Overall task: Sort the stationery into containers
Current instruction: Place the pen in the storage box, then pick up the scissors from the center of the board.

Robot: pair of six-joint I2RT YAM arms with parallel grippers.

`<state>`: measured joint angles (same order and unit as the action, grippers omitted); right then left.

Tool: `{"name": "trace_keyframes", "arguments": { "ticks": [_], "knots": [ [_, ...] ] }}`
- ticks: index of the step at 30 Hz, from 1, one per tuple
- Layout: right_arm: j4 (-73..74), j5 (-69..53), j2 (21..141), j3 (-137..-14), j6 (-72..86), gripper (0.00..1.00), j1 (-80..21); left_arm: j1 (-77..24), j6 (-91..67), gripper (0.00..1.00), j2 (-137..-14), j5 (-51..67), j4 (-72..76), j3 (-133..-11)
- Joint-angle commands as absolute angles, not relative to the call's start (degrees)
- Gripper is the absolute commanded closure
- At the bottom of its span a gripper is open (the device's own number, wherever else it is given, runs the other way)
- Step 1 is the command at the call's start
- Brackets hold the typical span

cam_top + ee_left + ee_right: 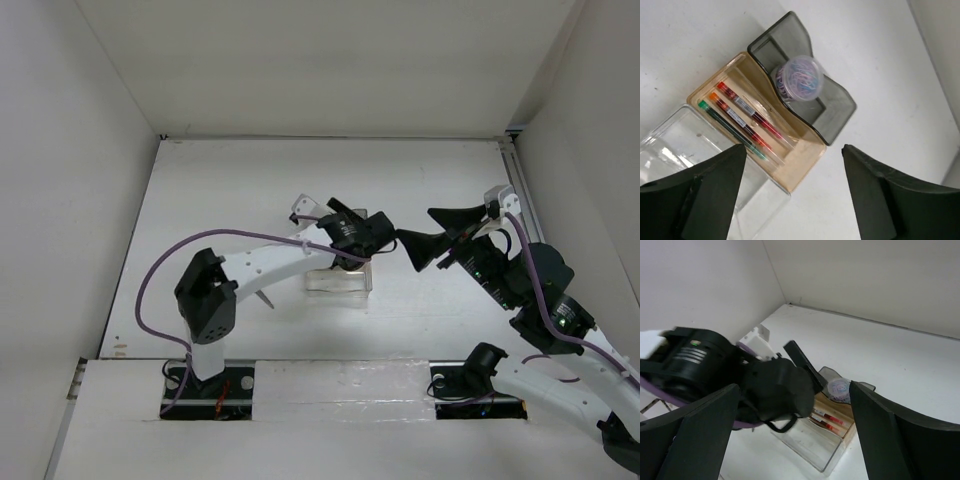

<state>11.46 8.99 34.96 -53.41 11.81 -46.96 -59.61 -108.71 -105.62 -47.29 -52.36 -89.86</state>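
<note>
- Left gripper (794, 150): released, 2 dark fingers (705, 195) spread apart, nothing between them; hangs directly over the row of 3 joined bins.
- Straight below, amber-tan bin (800, 167): middle of the row, holds 3 thin pens side by side along its length.
- Red-ended pen (747, 107): closest to the smoky bin's wall.
- Orange-ended pen (735, 116): in the middle, just beside the other 2.
- Green-ended dark pen (727, 127): on the side toward the clear bin.
- Smoky dark grey bin (840, 112): one end of the row, touching the amber-tan bin; holds the round lavender-grey piece (799, 76), which shows coloured paper clips through its clear top.
- Clear bin (680, 135): other end of the row, on the side toward the desk's near edge.
- Whole row: sits around the middle of the desk (250, 180), well apart from every corner.
- Right gripper (794, 387): released too, fingers wide apart and gripping nothing; held in the air just right of the left gripper, toward the desk's right edge, pointing at the bins.
</note>
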Motion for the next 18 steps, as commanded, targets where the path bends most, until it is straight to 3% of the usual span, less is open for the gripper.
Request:
{"name": "trace_keyframes", "arguments": {
  "ticks": [1, 2, 5, 11, 15, 18],
  "knots": [
    [8.17, 9.22, 34.98, -53.53, 11.34, 0.04, -46.93, -60.29, -141.6, 0.23, -98.1, -63.63, -64.68, -92.38],
    [8.17, 9.23, 34.98, -53.53, 11.34, 0.02, -46.93, -60.29, -138.46, 0.11, -96.35, -63.63, -64.69, -90.89],
    [8.17, 11.95, 34.98, -53.53, 12.74, 0.0, -46.93, -56.44, -129.24, 0.0, -87.91, -61.53, -59.43, -83.36],
    [7.66, 16.17, 34.37, -52.04, 21.62, 0.0, -45.88, -37.21, -91.16, 0.0, -65.6, -44.94, -37.65, -66.82],
    [3.44, 10.74, 33.66, -50.45, 22.15, 0.0, -45.88, -17.0, -77.39, 0.0, -53.46, -26.22, -26.82, -49.01],
    [2.12, 6.61, 35.67, -50.45, 22.15, 0.0, -45.88, -5.56, -72.09, 0.0, -50.63, -18.11, -25.14, -44.05]
  ]
}}
